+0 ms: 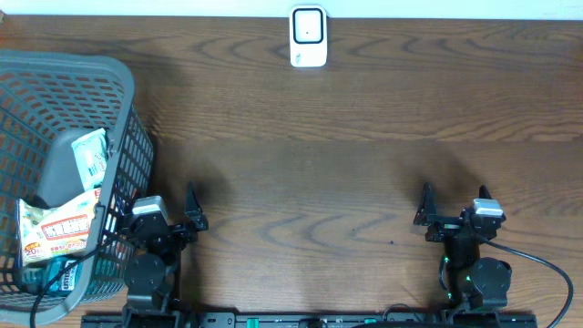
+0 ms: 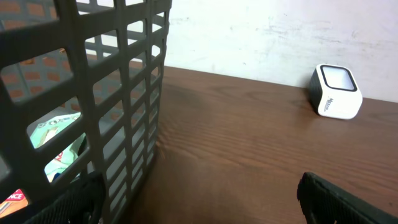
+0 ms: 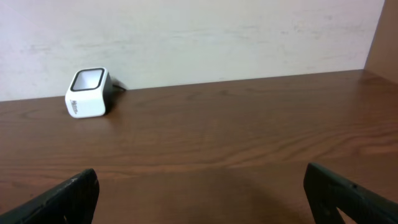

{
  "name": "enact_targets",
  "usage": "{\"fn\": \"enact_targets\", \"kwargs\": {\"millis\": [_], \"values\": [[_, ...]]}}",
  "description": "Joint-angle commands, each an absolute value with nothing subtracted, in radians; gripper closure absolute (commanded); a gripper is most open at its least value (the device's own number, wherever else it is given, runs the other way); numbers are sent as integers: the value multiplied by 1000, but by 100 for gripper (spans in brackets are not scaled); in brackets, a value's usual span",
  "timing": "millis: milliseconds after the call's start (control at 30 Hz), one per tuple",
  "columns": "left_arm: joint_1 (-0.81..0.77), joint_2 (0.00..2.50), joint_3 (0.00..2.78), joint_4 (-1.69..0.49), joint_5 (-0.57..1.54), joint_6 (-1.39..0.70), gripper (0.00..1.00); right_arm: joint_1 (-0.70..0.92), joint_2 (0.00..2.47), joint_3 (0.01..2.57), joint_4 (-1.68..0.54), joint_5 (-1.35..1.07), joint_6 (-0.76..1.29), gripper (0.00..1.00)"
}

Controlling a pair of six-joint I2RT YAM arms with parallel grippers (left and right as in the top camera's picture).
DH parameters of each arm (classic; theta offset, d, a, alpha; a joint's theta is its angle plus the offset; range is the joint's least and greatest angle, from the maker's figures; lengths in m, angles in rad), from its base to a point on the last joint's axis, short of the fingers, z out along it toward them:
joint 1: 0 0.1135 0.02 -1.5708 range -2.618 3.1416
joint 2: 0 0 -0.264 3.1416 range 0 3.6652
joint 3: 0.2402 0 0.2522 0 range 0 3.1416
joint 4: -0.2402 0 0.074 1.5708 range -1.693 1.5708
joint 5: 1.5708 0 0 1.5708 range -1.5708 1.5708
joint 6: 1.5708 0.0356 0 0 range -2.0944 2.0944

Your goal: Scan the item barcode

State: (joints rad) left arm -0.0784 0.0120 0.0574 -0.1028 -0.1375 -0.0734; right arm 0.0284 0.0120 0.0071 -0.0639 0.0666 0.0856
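Two grippers: left gripper (image 1: 157, 208) and right gripper (image 1: 454, 208) spread wide, both empty.
Overhead: packets (image 1: 59, 228) lying inside basket (image 1: 91, 68), beside left gripper.
Right wrist: scanner (image 3: 87, 93) alone, far ahead; basket outside this view.

You are getting soft, even light falling from above; the counter (image 1: 346, 137) is showing no glare, only faint, diffuse shadows pooling on the wood. In the wrist views the near pincer fingers (image 3: 62, 199) are blurring out (the white scanner (image 3: 87, 99) is coming through sharp).
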Motion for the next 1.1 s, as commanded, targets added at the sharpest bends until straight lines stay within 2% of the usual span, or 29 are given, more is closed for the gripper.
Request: {"fn": "enact_targets", "kwargs": {"millis": [0,167,433,700,1067], "values": [[-72,4,32,-118,-146,-60,2,33,10,6,-68,61,70,1],[-72,4,32,-105,-140,-68,2,33,10,5,-68,61,70,1],[-72,4,89,-170,-2,-77,2,33,10,6,-68,61,70,1],[-72,45,261,-328,-4,-83,2,33,10,6,-68,61,70,1],[-72,210,377,-397,-11,-79,2,33,10,6,-68,61,70,1]]}}
